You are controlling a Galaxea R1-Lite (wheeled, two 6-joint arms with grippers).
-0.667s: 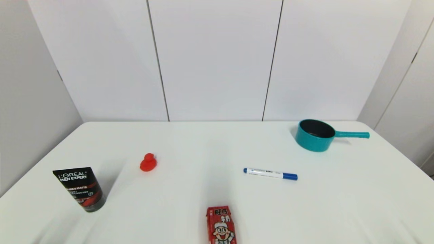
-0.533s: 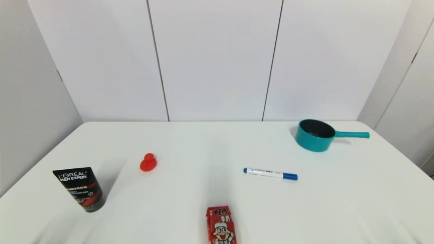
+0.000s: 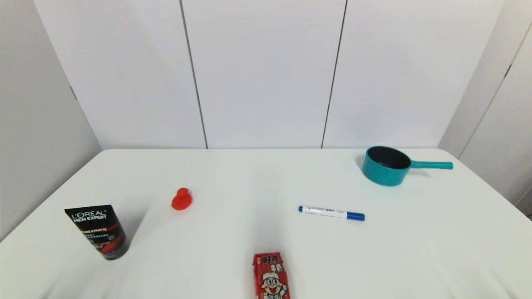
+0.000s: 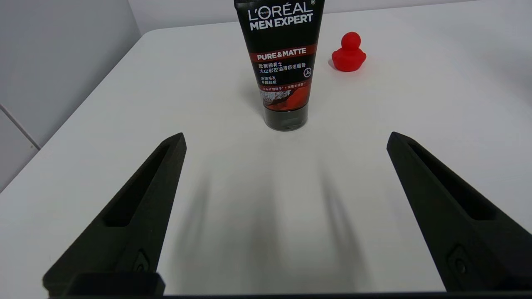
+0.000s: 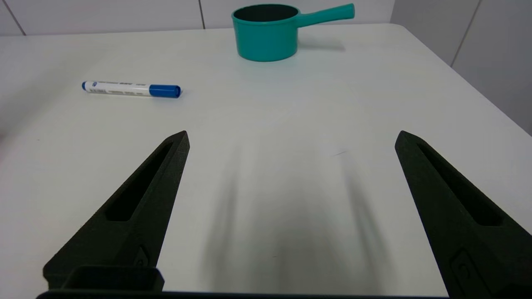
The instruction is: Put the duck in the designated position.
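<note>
I had not started the pickup: the small bright-red rubber duck (image 3: 181,199) sat left of centre on the white bench (image 3: 266,182). Both the left gripper (image 4: 286,139) and right gripper (image 5: 292,137) hung parked, jaws wide, empty. Next, I judged, the left must reach past the black tube (image 4: 282,62).

The duck (image 3: 181,199) is a small, solid bright-red rubber toy with a round head set on a rounded, wider body. It sits upright on the white bench (image 3: 266,182), on the robot's left half, roughly midway between the near and far edges. Nothing touches it. From the left wrist view the duck (image 4: 348,53) shows its smooth round head above the flared body, with a faint shadow under it; its beak cannot be made out there. It stands just beyond and to one side of a black tube (image 4: 282,62), apart from it, with bare bench surface all around.
</note>
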